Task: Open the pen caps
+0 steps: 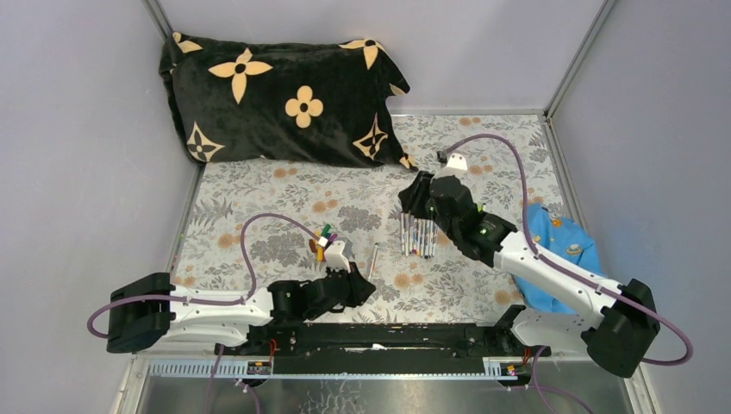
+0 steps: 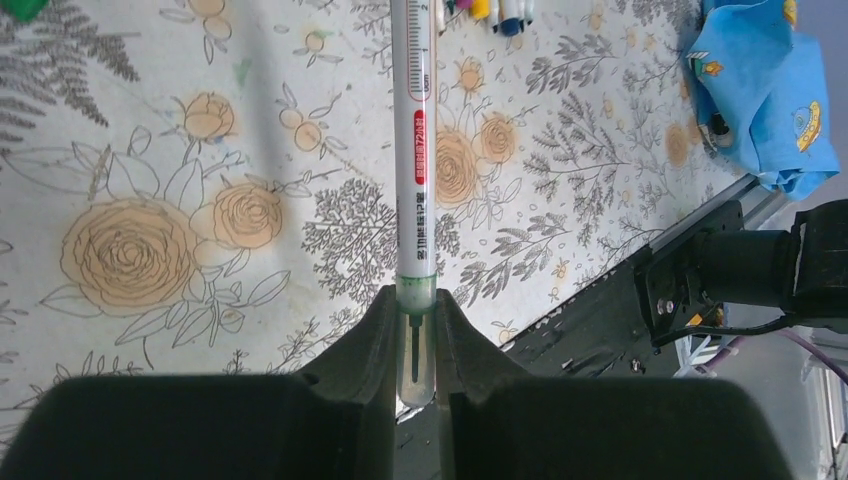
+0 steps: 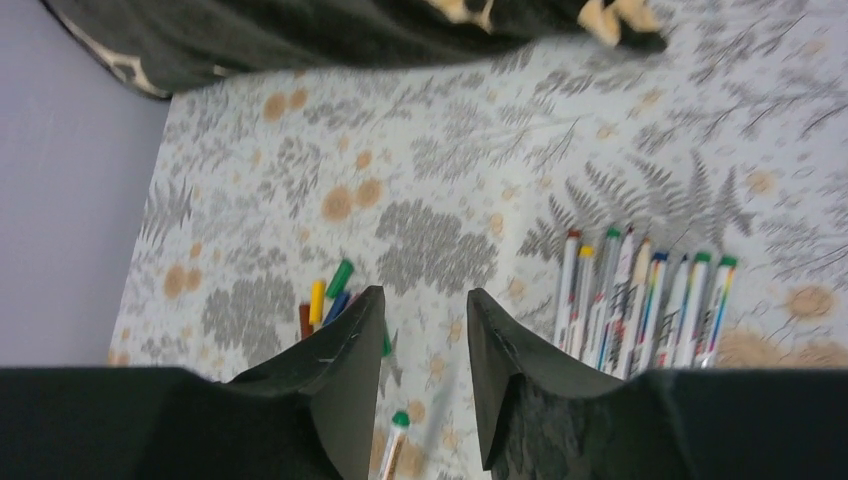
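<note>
The left fingers [image 2: 365, 350] are closed on one pen [image 2: 415, 150], pinching its green-ringed end so that the whitish barrel with red print runs straight out from them, low over the floral bench [image 1: 259, 198]. From above, this pen lies between the two groups of task things. The loose pen caps [image 1: 323, 241], a small mixed heap of green, yellow, purple and brown, sit on the bench just beyond the left wrist. The remaining pens [image 1: 417, 235] lie side by side in a tight row near the middle of the bench. The right fingers [image 3: 345, 350] stand apart with nothing between them. In the right wrist view their gap frames bench and the green end of a white pen, with the caps on the left arm's side and the row of pens on the other, coloured ends toward the far wall. In the top view the right arm's wrist hangs over the far end of that row and hides part of it. A large black pillow [image 1: 276, 95] with tan flower shapes fills the far left corner, well apart from the pens. A crumpled blue cloth [image 1: 565, 246] lies at the bench's right edge, partly under the right arm. The black mounting rail [image 1: 379, 336] runs along the near edge between the two bases.
</note>
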Robot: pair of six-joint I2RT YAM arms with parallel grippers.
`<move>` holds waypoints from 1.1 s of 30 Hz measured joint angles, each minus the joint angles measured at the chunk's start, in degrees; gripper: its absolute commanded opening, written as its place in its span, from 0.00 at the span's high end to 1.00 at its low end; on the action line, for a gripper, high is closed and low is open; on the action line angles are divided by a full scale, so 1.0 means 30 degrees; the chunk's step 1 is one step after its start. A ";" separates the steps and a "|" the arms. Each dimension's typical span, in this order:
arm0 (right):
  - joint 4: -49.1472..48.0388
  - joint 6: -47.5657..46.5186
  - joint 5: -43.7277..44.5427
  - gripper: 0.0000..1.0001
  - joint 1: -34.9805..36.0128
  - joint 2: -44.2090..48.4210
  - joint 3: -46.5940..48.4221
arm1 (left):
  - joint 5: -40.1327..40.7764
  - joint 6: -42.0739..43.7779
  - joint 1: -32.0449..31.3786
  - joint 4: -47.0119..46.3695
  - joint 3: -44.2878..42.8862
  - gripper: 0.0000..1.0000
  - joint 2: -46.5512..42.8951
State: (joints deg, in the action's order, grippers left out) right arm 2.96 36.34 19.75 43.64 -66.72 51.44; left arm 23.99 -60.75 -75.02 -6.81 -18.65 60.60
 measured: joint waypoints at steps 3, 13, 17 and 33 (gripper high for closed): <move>0.0146 0.0328 -0.0189 0.56 0.1056 0.0095 -0.0546 | 0.0248 0.0765 0.0000 0.0029 -0.0342 1.00 0.0022; 0.0168 0.1625 -0.0262 0.55 0.3497 -0.0393 -0.2331 | 0.0998 0.2805 0.0000 0.0000 -0.2361 1.00 0.0335; -0.0029 0.1953 -0.0240 0.54 0.3942 -0.0517 -0.2404 | 0.1239 0.3206 0.0000 0.0029 -0.2645 1.00 0.0335; -0.1260 0.3118 0.0219 0.88 0.5144 -0.1282 -0.2783 | 0.1807 0.3905 0.0000 0.0015 -0.3563 1.00 0.0838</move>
State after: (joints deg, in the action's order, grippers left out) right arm -0.82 45.69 20.40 59.07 -70.57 43.09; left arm 29.41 -49.04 -75.02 -6.76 -29.34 63.11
